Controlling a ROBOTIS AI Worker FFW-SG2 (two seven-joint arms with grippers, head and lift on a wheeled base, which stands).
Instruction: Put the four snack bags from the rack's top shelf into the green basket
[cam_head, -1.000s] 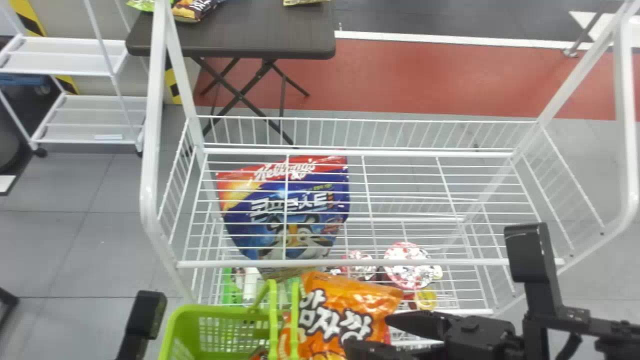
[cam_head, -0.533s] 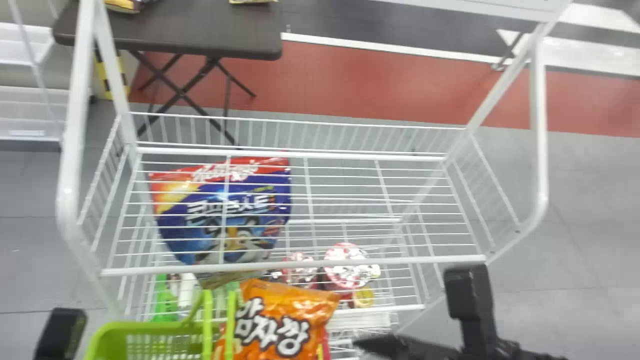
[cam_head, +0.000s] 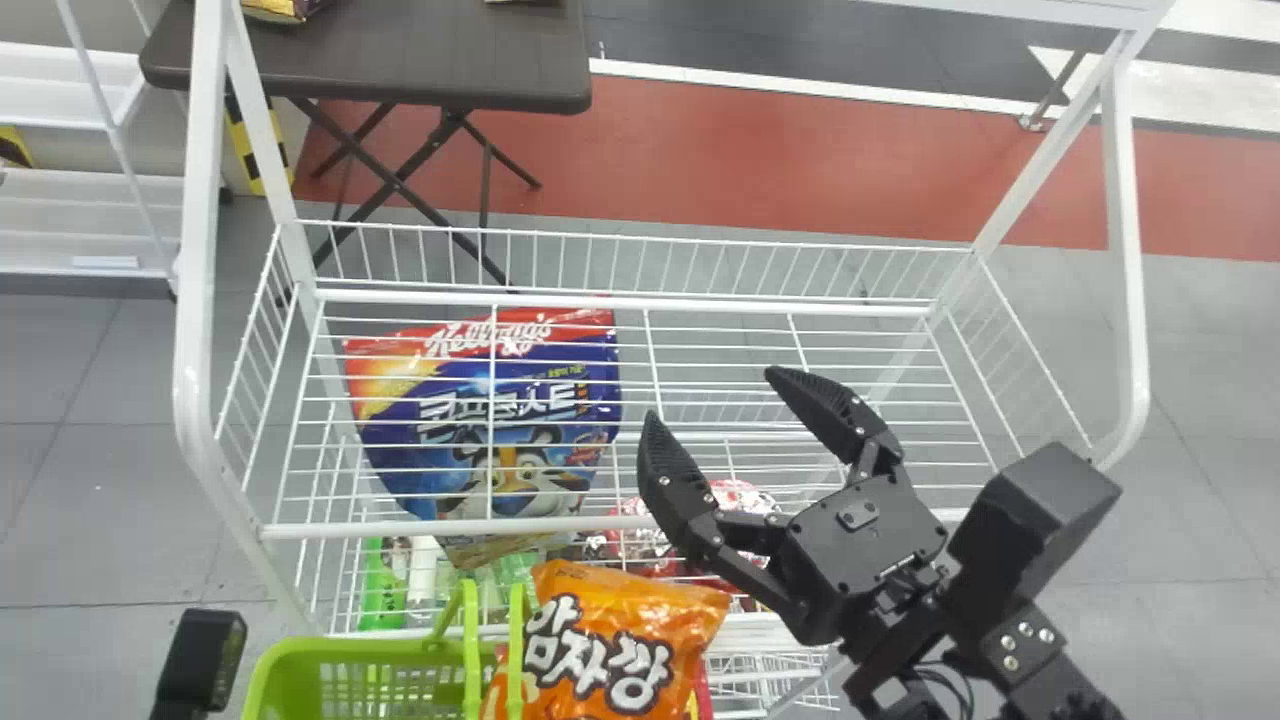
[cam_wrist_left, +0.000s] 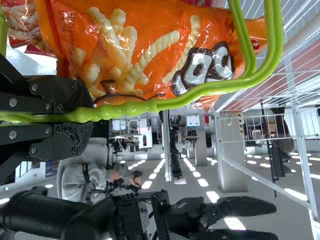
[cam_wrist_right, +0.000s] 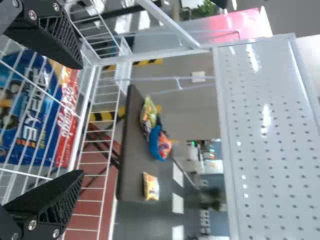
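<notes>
Right tool (cam_head: 715, 393): ribbed black fingers spread wide, empty, over white wire rack (cam_head: 400, 529). Left tool (cam_head: 203, 658) pinches smooth handle (cam_head: 471, 650) of lattice-sided green plastic basket (cam_head: 340, 646). Crinkly glossy orange snack bag (cam_head: 600, 665) sits inside.

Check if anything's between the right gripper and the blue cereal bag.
Yes, the wire shelf. The blue cereal bag lies beyond its wires as seen from the open right gripper, so a straight approach would likely hit them.
</notes>
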